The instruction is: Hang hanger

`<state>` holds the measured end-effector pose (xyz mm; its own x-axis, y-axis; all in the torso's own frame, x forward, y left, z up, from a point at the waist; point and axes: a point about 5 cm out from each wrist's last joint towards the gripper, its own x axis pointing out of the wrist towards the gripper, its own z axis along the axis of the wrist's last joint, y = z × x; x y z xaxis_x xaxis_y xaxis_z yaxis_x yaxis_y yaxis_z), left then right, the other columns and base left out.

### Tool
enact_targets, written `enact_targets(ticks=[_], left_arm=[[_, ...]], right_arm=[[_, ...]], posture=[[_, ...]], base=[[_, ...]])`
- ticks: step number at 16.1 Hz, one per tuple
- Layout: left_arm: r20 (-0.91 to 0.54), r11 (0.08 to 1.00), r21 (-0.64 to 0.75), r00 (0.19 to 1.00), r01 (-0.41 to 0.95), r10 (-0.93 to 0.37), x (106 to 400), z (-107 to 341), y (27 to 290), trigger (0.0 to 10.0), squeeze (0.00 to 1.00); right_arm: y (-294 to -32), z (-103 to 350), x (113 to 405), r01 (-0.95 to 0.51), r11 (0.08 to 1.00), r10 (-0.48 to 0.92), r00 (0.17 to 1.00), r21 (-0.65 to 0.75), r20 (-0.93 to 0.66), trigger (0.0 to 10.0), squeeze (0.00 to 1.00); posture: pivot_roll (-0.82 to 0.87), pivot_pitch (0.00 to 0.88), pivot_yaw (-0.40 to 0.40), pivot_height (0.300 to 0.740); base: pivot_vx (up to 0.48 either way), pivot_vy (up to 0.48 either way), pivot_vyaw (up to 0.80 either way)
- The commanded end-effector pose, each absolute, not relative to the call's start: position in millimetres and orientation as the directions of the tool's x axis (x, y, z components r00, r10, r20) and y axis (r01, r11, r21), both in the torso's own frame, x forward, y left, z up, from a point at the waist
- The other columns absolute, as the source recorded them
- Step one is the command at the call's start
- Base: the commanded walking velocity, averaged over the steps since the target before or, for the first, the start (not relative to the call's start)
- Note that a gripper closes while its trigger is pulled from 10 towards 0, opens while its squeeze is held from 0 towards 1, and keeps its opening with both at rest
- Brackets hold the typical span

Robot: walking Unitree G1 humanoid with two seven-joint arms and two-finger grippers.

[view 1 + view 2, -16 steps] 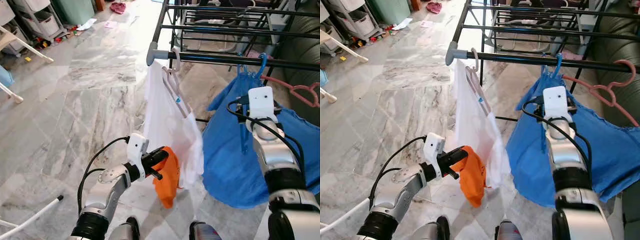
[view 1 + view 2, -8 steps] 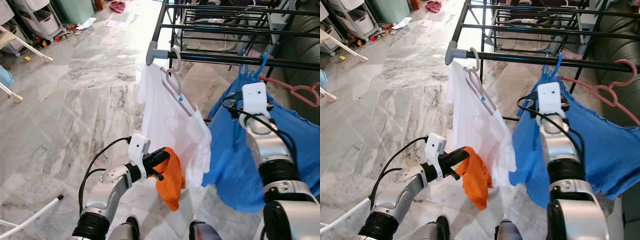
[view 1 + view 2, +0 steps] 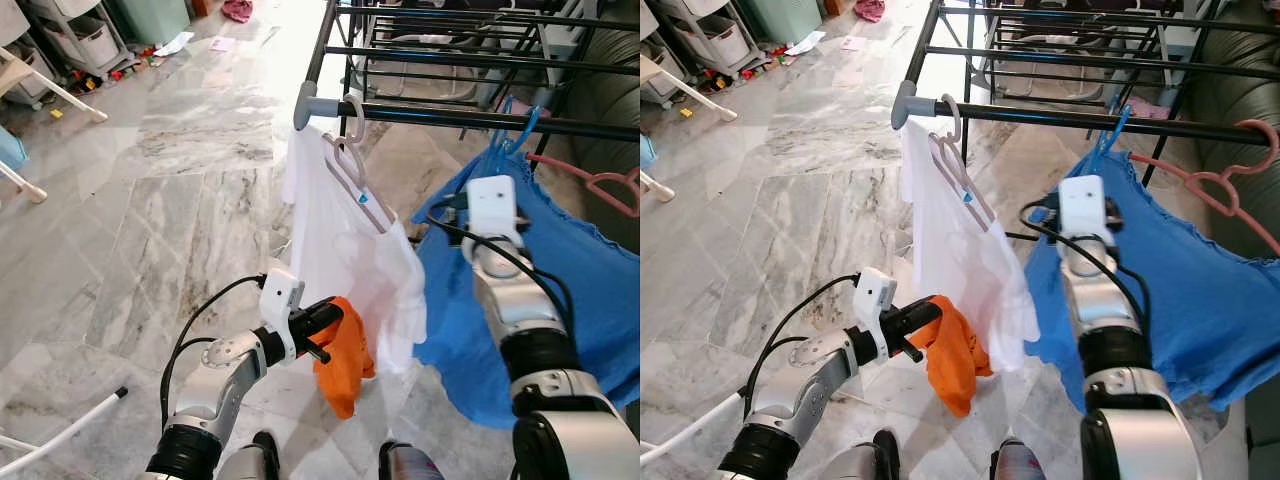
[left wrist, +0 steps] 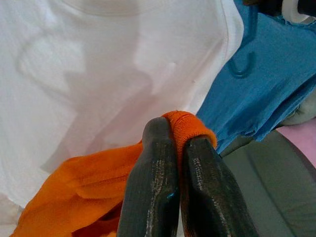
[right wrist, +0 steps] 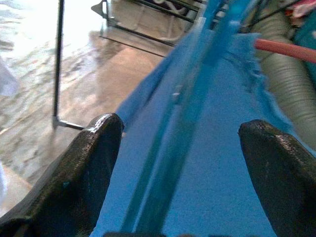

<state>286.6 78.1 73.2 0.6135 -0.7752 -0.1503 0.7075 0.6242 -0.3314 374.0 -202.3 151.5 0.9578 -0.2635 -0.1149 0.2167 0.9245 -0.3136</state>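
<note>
Right wrist view | right gripper [image 5: 180, 163] spread wide around blue plastic hanger [image 5: 182, 118], centre frame, hooked on black metal rail [image 3: 480, 118] | left gripper [image 4: 180, 148] pinching orange cloth [image 4: 74, 173] | risk: jostled hook slipping off

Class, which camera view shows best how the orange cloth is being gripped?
The left wrist view: the left gripper has its black fingers shut on a fold of the orange cloth, seen close up. The two eye views show the cloth hanging from that gripper beside the white shirt, from farther off.
</note>
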Motion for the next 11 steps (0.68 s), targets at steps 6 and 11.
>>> enact_targets(ticks=[6,11], left_arm=[[-0.163,0.617,-0.33,0.6,0.715,-0.783,286,71,76,10.0,0.0],[-0.168,0.619,-0.333,0.601,0.712,-0.782,286,70,75,10.0,0.0]], right_arm=[[-207,160,373,0.228,0.92,-0.268,0.959,-0.319,-0.09,10.0,0.0],[-204,169,380,0.202,0.921,-0.244,0.966,-0.332,-0.089,0.0,0.0]], posture=[[-0.19,0.245,0.076,0.74],[-0.19,0.243,0.07,0.74]], base=[[0.0,0.0,0.0],[0.0,0.0,0.0]])
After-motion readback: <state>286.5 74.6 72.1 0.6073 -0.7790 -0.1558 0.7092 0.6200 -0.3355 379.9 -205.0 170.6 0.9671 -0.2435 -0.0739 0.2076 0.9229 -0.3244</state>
